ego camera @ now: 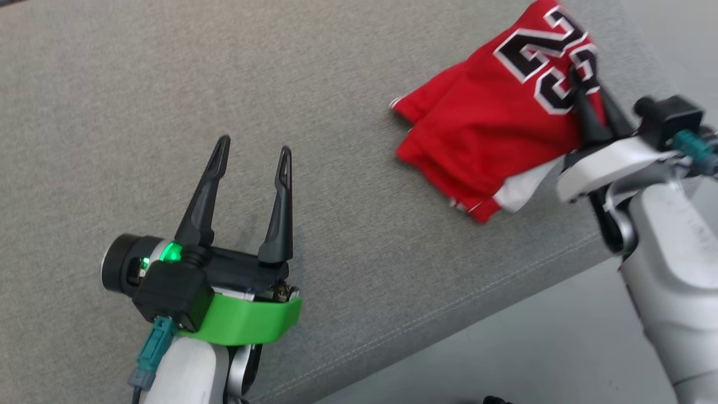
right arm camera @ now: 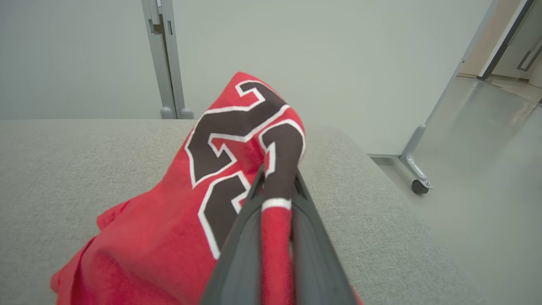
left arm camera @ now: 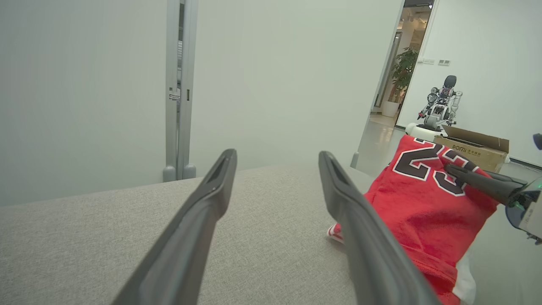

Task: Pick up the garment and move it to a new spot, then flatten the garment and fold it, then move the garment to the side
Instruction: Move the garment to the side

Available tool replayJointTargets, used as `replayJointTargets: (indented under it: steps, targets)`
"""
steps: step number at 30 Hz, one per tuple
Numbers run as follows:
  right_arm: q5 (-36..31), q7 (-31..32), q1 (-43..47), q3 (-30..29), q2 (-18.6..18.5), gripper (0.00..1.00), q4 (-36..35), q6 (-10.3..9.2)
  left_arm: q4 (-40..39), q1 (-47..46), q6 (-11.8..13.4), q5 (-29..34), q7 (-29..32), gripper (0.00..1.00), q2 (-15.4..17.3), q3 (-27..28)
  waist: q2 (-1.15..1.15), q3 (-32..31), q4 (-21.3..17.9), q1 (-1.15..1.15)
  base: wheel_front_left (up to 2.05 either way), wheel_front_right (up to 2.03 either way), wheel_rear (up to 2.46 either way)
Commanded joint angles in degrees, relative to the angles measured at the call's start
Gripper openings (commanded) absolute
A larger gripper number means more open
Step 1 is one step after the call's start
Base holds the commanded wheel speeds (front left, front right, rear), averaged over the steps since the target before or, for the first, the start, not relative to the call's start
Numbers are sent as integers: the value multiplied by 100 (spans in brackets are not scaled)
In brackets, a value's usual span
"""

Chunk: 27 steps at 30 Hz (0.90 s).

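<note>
The right hand [ego camera: 583, 78] is closing tight on a pinched fold of the red garment [ego camera: 493, 129], gripping right at the black, white-edged number so the cloth is tenting up there. The rest of the garment is sagging onto the grey fabric desk [ego camera: 112, 84], close to its right-hand edge. This is probably a lift for moving it, though which move of the task can't be told. The left hand [ego camera: 255, 147] is hanging open and empty, well apart to the garment's left, likely leaving room. The number is reading "23" in the left wrist view. Behind the garment, a cardboard box [left arm camera: 474, 148] is showing print too small to read surely.
</note>
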Motion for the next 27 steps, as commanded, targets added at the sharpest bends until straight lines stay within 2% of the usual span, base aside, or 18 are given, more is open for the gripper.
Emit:
replayJointTargets:
  steps: [1,14,22,27]
  targets:
    - [-73,-20,-137,-61,-73,0,14,-4,-72,-131,30,-36,28,100,20,-3,0,330,300,0,0,0,0]
    - [-289,-20,-1036,-1378,-892,0,485,-4,-976,-648,89,291,474,100,179,-84,0,1178,868,0,0,0,0]
    - [-587,-20,-1200,-2348,-1117,0,705,-4,-1253,-795,101,422,666,100,318,-77,0,1541,1032,0,0,0,0]
    - [-885,-20,-1214,-2909,-1123,0,994,-4,-1326,-814,95,491,720,100,402,-99,0,1650,1117,0,0,0,0]
